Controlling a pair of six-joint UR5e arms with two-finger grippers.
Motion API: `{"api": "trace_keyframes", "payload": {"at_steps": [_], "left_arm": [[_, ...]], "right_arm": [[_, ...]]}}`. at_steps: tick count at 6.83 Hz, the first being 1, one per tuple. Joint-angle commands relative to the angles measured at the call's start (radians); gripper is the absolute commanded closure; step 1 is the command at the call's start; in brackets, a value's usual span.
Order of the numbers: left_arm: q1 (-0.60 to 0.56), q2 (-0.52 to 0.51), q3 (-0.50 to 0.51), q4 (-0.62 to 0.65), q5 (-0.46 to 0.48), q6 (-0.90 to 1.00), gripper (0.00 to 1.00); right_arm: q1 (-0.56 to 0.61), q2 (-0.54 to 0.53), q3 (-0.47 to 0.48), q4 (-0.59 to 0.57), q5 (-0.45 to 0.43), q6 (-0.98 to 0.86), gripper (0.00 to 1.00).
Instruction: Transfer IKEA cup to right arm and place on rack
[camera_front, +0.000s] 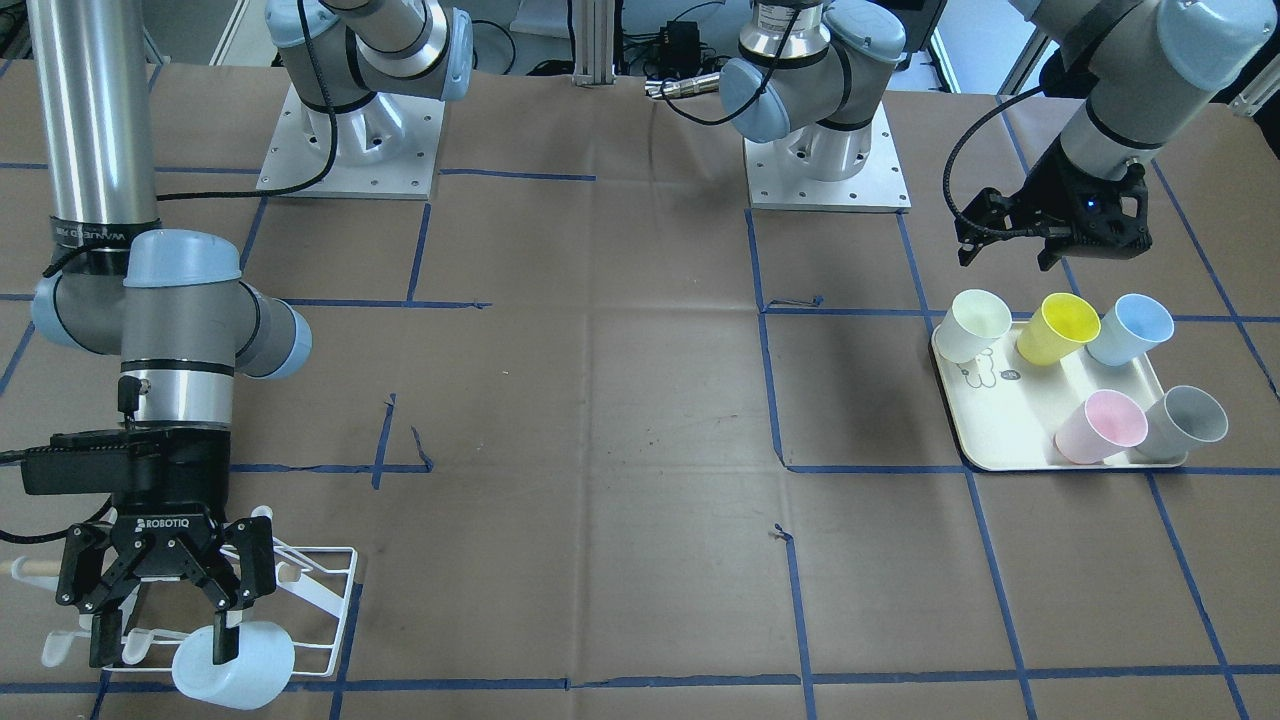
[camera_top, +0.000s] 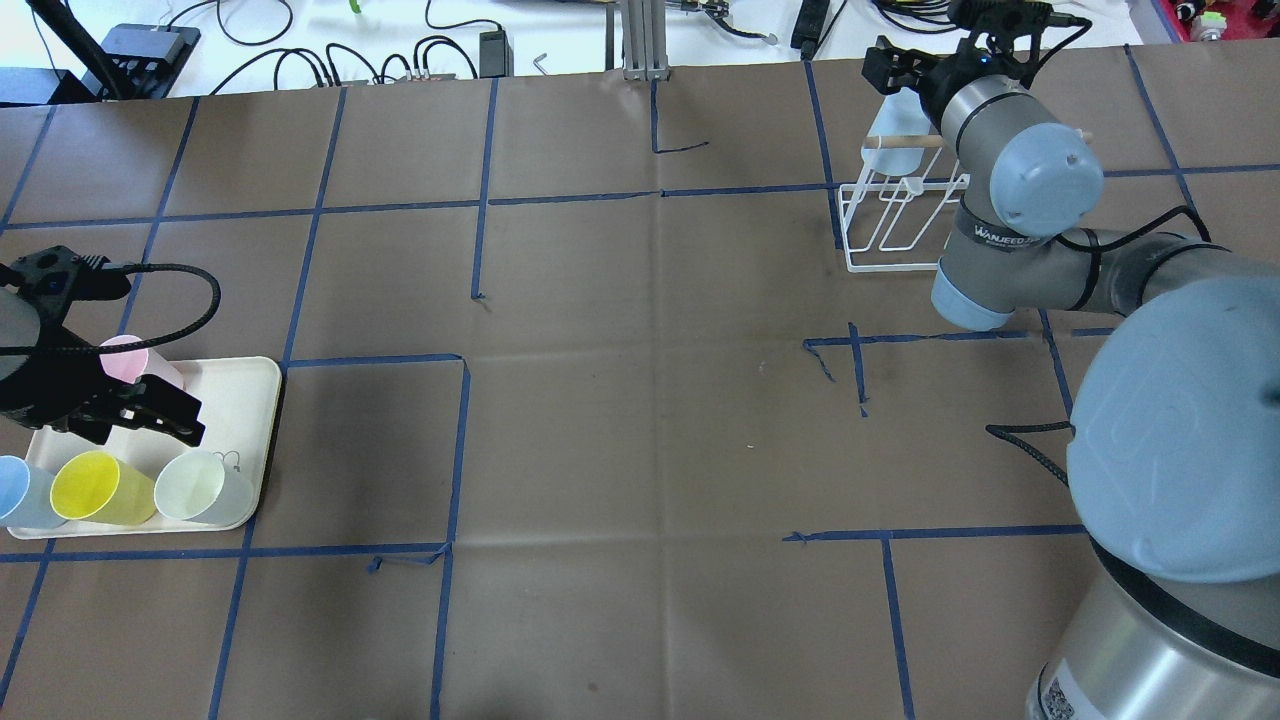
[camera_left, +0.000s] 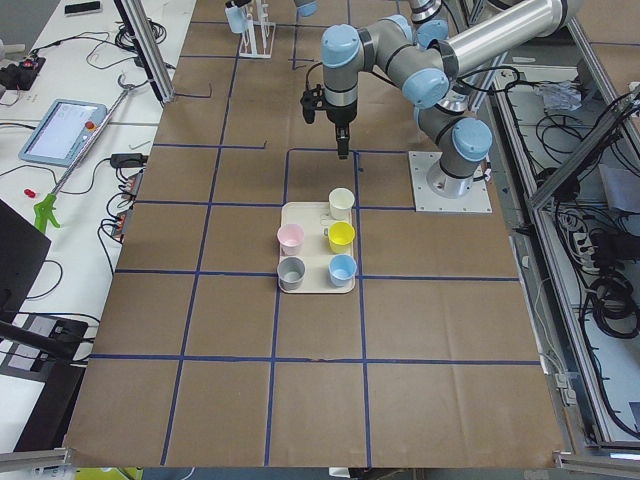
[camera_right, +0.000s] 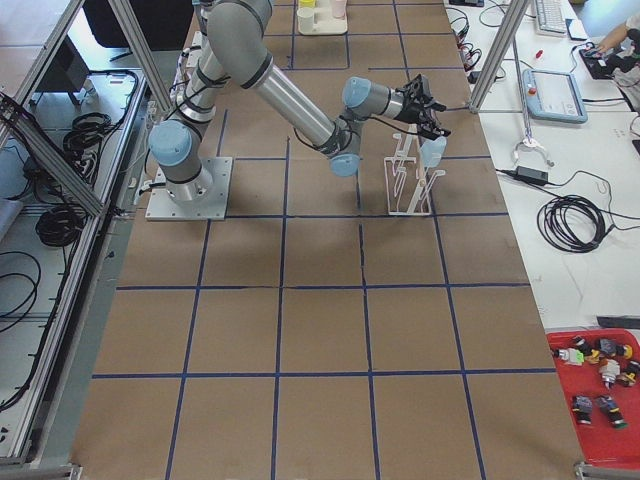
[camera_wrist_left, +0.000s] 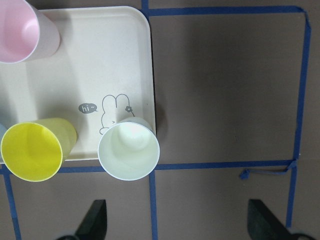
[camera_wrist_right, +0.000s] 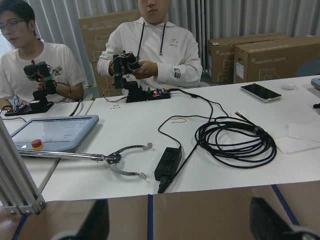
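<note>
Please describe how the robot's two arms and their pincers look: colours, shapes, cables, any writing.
The right arm and left arm are silver-grey tubes with pale blue joint caps. The right pincer and left pincer are black, two-fingered; the right one reads ROBOTIQ in white. A black strap with white letters rings the right arm. A black cable loops to the left pincer.

Robotics lab. 2 robot arms (camera_front: 90, 120) bolted via metal base plates (camera_front: 350, 150) to a table (camera_front: 640, 400) w/ brown paper + blue tape grid (camera_wrist_left: 220, 164). Aluminium framing (camera_front: 595, 40), loose cables (camera_wrist_right: 235, 142), teach pendant (camera_wrist_right: 55, 132) w/ red stop btn, Universal Robots boxes (camera_wrist_right: 272, 55), 2 people (camera_wrist_right: 155, 50) holding control rigs.
</note>
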Motion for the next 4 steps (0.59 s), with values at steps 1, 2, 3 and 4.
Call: {"api": "trace_keyframes", "payload": {"at_steps": [1, 2, 3, 4], "left_arm": [[0.019, -0.011, -0.141, 0.167, 0.001, 0.016, 0.01], [0.045, -0.015, -0.202, 0.216, 0.001, 0.054, 0.01], [0.055, -0.035, -0.23, 0.27, 0.001, 0.1, 0.01], [0.061, -0.095, -0.235, 0.322, 0.001, 0.099, 0.01]], "right_arm": [[0.01, -0.091, 0.004, -0.001, 0.004, 0.0, 0.0], [0.035, -0.143, 0.018, 0.001, 0.004, 0.0, 0.0], [0.047, -0.205, 0.056, -0.002, 0.015, 0.005, 0.0], [0.056, -0.267, 0.11, -0.009, 0.026, 0.041, 0.0]]}}
